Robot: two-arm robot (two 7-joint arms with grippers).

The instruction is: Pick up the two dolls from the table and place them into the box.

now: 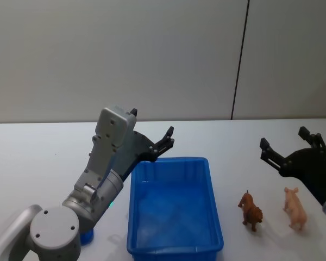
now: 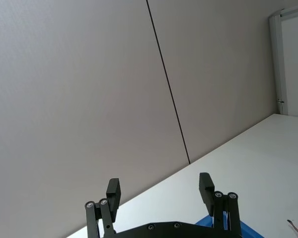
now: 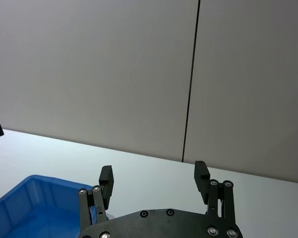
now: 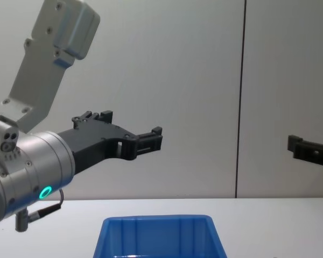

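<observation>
An empty blue box (image 1: 174,212) stands on the white table (image 1: 43,157) in front of me. To its right stand two dolls: a brown animal (image 1: 251,210) and a pink pig (image 1: 295,207). My left gripper (image 1: 151,124) hovers open above the box's far left corner, holding nothing. My right gripper (image 1: 284,138) is open too, raised behind the dolls. In the chest view the left gripper (image 4: 132,124) hangs well above the box (image 4: 156,219), and the right gripper (image 4: 297,144) enters from the right edge. Each wrist view shows its gripper, left (image 2: 159,184) and right (image 3: 154,172), with fingers spread and the box (image 3: 35,198) below.
A grey wall with a dark vertical seam (image 1: 239,60) runs behind the table. Bare tabletop extends left of the box and behind it.
</observation>
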